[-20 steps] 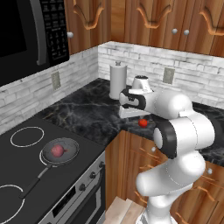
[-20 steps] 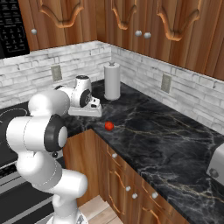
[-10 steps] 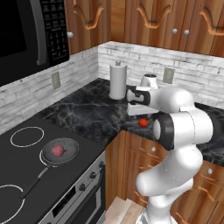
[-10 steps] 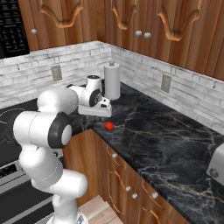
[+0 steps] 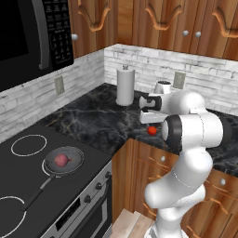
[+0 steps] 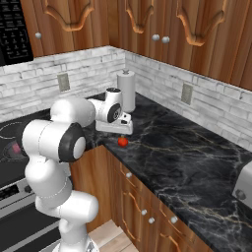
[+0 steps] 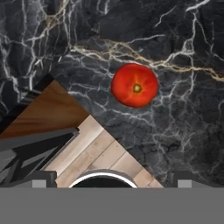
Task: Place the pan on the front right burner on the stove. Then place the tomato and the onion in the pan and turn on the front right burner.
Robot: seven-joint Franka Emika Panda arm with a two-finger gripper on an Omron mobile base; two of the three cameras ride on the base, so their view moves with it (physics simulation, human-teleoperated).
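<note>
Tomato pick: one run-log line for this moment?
pan: on front right burner, onion inside | tomato: on counter near edge, untouched | gripper: above tomato, jaws open

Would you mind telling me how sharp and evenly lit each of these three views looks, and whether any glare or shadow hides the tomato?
Hand view: tomato crisp, softly shaded, no glare on it. Left base view: even flat light, onion in the pan clear; tomato fully visible beside the arm. Right base view: sharp, tomato unshadowed on the counter.
</note>
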